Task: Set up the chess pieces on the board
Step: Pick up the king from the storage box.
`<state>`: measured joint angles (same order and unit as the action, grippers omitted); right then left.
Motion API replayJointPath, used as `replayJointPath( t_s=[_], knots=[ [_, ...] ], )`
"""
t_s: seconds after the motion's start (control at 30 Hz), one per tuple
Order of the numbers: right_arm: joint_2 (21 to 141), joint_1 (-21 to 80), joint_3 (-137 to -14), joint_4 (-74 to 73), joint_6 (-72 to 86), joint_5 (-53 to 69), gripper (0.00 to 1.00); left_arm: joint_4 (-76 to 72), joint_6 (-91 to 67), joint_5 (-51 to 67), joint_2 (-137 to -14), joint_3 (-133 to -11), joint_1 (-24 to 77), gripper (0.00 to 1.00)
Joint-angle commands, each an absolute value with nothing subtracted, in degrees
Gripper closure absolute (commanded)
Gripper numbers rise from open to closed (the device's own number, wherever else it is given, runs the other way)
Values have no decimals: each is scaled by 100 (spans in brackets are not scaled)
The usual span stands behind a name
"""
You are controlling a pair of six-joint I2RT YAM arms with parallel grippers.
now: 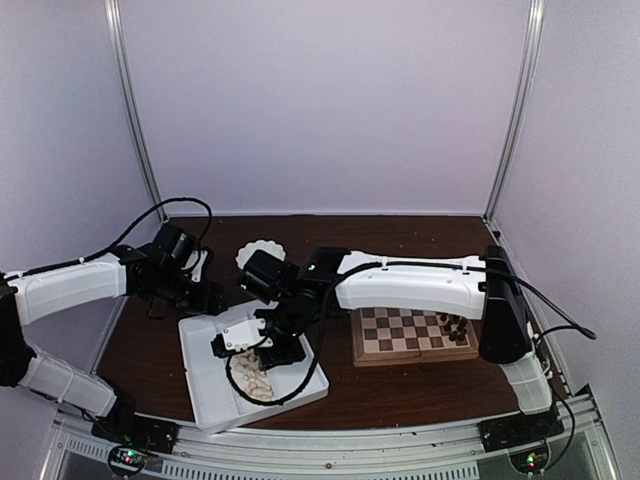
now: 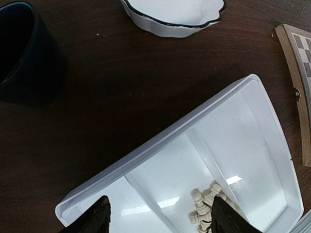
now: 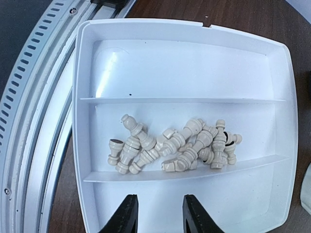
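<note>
Entry: cream chess pieces [image 3: 175,145], a tangled heap lying on their sides in the middle compartment of the white divided tray [image 3: 184,58], many touching or overlapping. Hazards, as judged: closing into the pile may catch two pieces at once or squirt a rounded one aside. A finger may foul the divider wall, and both arms crowd one tray and may collide. Right tool [image 3: 158,218]: jaws apart, nothing between them, over the neighbouring compartment, with the heap just ahead across the divider, untouched. Left tool [image 2: 163,221]: jaws wide, empty, over the same tray, the heap beside one finger. Chessboard [image 1: 400,335]: on the table right of the tray, a few dark pieces [image 1: 452,326] near its right edge.
</note>
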<state>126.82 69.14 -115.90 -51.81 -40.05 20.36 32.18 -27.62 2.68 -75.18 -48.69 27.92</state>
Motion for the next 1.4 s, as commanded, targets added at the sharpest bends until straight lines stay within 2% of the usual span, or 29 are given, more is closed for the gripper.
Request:
replayJointPath(
  t_s=[0.0, 0.23, 0.5, 0.97, 1.3, 1.37],
  knots=[
    [12979, 7056, -11853, -4946, -3885, 1714, 65, 2914, -3006, 358, -7009, -4660, 2742, 29],
    [13386, 7120, -12063, -4890, -3599, 1760, 67, 3208, -3033, 216, -6519, -4561, 2742, 28],
    [13855, 7146, -12537, -4896, -3339, 1252, 67, 3114, -3101, 311, -6427, -4322, 2742, 28],
    [14126, 7244, -12577, -4974, -3345, 1217, 56, 3218, -3112, 282, -6240, -4199, 2742, 28],
    [14625, 7250, -13181, -5033, -3034, 767, 63, 3213, -3111, 356, -6343, -4218, 2742, 28],
    [14667, 7251, -13247, -5013, -2944, 798, 68, 3213, -3111, 355, -6334, -4218, 2742, 28]
  ],
)
